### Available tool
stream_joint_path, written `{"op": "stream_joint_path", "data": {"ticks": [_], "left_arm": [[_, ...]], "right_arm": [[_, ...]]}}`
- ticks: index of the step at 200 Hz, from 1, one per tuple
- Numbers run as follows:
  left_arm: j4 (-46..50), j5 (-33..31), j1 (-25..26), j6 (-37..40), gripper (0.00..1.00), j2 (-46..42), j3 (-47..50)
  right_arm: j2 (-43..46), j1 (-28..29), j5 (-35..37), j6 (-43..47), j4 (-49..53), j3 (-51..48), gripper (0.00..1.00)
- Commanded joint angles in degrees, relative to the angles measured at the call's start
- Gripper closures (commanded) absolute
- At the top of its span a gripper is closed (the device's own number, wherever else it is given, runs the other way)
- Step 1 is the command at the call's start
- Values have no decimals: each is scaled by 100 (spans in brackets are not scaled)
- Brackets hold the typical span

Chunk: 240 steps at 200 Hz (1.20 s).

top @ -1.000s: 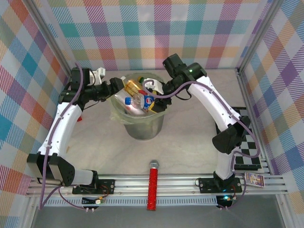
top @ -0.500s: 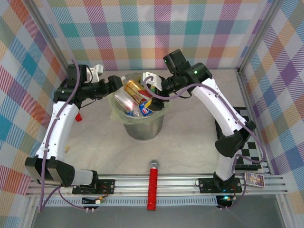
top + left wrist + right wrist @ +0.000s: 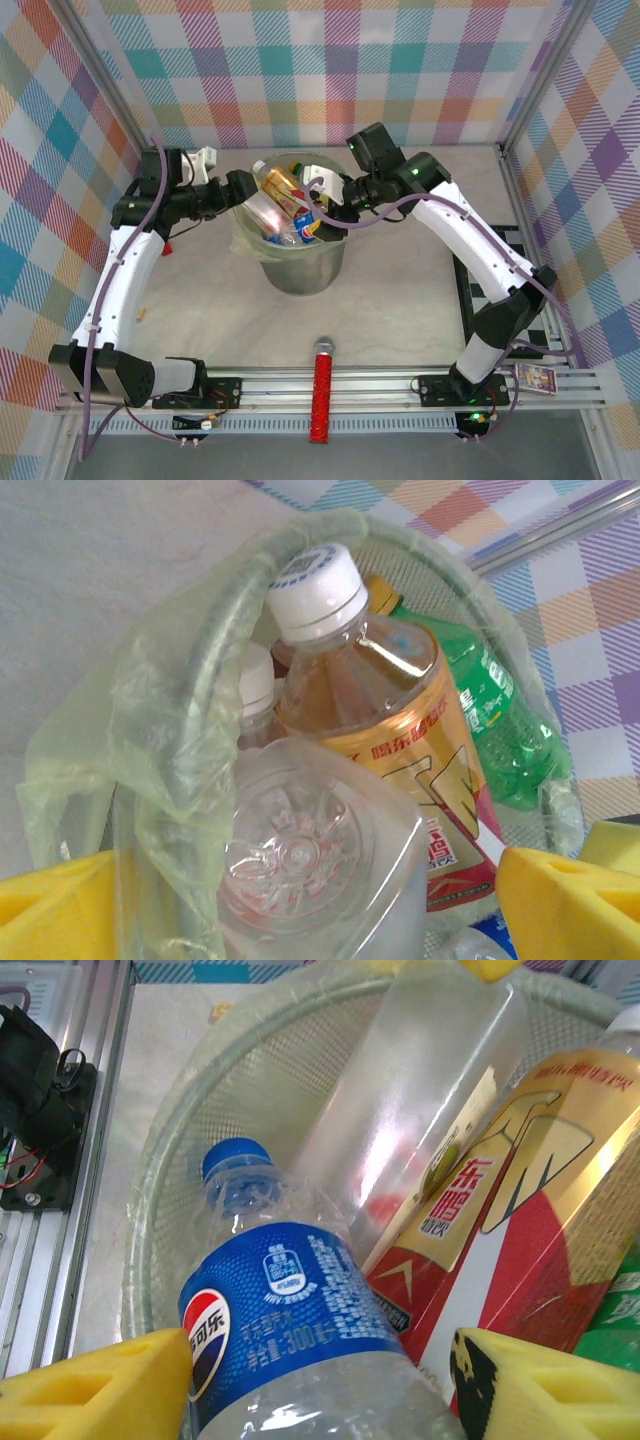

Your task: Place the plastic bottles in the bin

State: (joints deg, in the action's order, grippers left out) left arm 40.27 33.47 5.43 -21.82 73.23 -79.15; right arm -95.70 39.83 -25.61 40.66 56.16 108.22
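At the left rim of the bin point(image 3: 300, 270) the left gripper point(image 3: 248, 190) is held open over the clear bottle point(image 3: 310, 860) and amber bottle point(image 3: 380, 710) already inside. To the right, the blue-labelled bottle point(image 3: 290, 1300), carried above the rim a second ago, is now lowered among them, so that drop seems nearly done. The right gripper point(image 3: 328, 205) is set astride it, and whether it is gripped cannot be told.
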Motion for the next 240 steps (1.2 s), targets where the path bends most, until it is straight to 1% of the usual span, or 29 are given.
{"op": "stream_joint_path", "data": {"ticks": [1, 39, 72, 105, 125, 149, 164, 173, 208, 240], "left_arm": [[-220, 221, -29, -223, 9, -201, 271], [-353, 230, 19, -372, 10, -316, 487], [-329, 204, 68, -393, 10, -376, 513], [-327, 197, 75, -402, 10, -424, 494], [-292, 170, 77, -379, 10, -411, 437], [-227, 127, 79, -323, 10, -372, 333], [-161, 66, 72, -270, 10, -339, 253], [-128, 40, 72, -232, 10, -326, 197], [-51, 35, 73, -195, 10, -289, -20], [274, -213, 69, 43, 9, -244, -369]], "right_arm": [[243, 6, -88, -127, -481, -323, 33], [131, 6, -438, -259, -900, -607, 40], [-149, 13, -633, -331, -949, -501, 42], [-398, 81, -691, -150, -558, -407, 43], [-372, 110, -673, -25, -297, -429, 42], [-185, 111, -525, -28, -248, -375, 39], [-85, 111, -390, -32, -266, -271, 27], [-63, 106, -362, -37, -257, -185, 22], [-173, 106, -329, -15, -5, 405, 16], [-159, 112, -215, -75, -21, 730, 14]]}}
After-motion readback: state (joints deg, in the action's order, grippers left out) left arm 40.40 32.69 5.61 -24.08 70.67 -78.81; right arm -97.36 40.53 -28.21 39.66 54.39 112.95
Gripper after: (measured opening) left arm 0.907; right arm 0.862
